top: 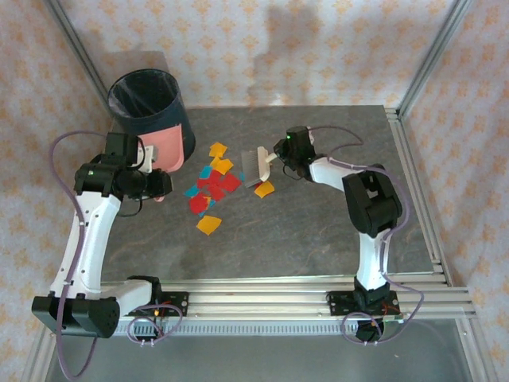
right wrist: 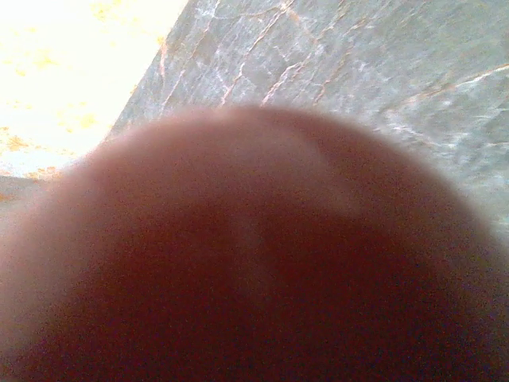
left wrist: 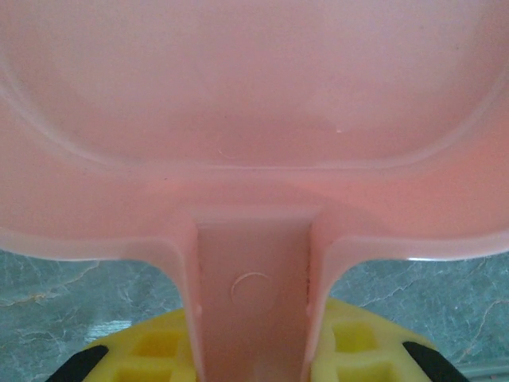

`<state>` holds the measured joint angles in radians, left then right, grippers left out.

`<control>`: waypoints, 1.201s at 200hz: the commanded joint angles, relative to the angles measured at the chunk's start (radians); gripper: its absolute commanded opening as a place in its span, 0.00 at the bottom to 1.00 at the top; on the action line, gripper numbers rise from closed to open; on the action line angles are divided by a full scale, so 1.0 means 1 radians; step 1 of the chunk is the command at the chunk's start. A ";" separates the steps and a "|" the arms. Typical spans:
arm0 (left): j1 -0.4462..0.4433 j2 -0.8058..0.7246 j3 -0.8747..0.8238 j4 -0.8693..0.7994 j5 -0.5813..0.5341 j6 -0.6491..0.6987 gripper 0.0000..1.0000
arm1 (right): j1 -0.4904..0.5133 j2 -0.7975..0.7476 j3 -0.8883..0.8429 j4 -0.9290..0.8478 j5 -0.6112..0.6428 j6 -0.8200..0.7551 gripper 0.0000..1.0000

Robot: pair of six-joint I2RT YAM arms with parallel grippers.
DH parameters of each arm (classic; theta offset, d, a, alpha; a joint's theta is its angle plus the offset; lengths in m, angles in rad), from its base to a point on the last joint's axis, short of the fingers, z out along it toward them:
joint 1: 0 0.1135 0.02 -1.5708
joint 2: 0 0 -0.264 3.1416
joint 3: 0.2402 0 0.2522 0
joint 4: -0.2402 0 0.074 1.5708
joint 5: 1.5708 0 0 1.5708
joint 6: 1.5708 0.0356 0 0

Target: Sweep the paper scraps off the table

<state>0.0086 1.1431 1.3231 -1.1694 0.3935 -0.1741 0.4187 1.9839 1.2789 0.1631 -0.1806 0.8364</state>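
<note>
— Left fingers (left wrist: 366, 350): pinched the handle of the pink dustpan (left wrist: 254, 119)?
— Yes. Right fingers (top: 280, 152): clamped on the brush (top: 254, 165). Found the paper scraps (top: 211, 188) clustered on the tabletop (top: 318, 231) between dustpan and brush, one orange piece just beside the brush.

Top view: soft, even light, faint shadow on the wall (top: 274, 32). Right wrist: near brush (right wrist: 254, 263) fully blurred, table (right wrist: 382, 64) sharper, upper-left corner overexposed. Left wrist: dustpan (left wrist: 254, 95) slightly soft.
</note>
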 commanded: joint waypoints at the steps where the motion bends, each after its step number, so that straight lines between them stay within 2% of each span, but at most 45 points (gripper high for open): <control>1: -0.014 -0.004 -0.023 0.002 0.029 0.007 0.00 | -0.006 -0.095 -0.052 -0.078 0.107 -0.072 0.00; 65: -0.105 0.028 -0.024 0.020 -0.017 -0.018 0.00 | -0.017 -0.253 -0.189 -0.163 0.224 -0.218 0.00; 111: -0.222 0.070 -0.016 0.028 -0.073 -0.032 0.00 | -0.020 -0.384 -0.274 -0.262 0.368 -0.321 0.00; 141: -0.301 0.117 -0.004 0.032 -0.105 -0.035 0.00 | -0.023 -0.472 -0.355 -0.287 0.447 -0.335 0.00; 167: -0.377 0.166 0.019 0.023 -0.140 -0.023 0.00 | -0.025 -0.521 -0.390 -0.279 0.414 -0.345 0.00; 210: -0.504 0.242 0.052 -0.007 -0.225 -0.003 0.00 | -0.024 -0.607 -0.419 -0.225 0.243 -0.350 0.00; 240: -0.584 0.284 0.047 -0.015 -0.251 0.026 0.00 | -0.025 -0.675 -0.409 -0.246 0.208 -0.355 0.00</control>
<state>-0.5274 1.4036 1.3476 -1.1576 0.2146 -0.1810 0.3973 1.3769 0.8692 -0.0700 0.0704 0.5030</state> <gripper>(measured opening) 0.248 0.219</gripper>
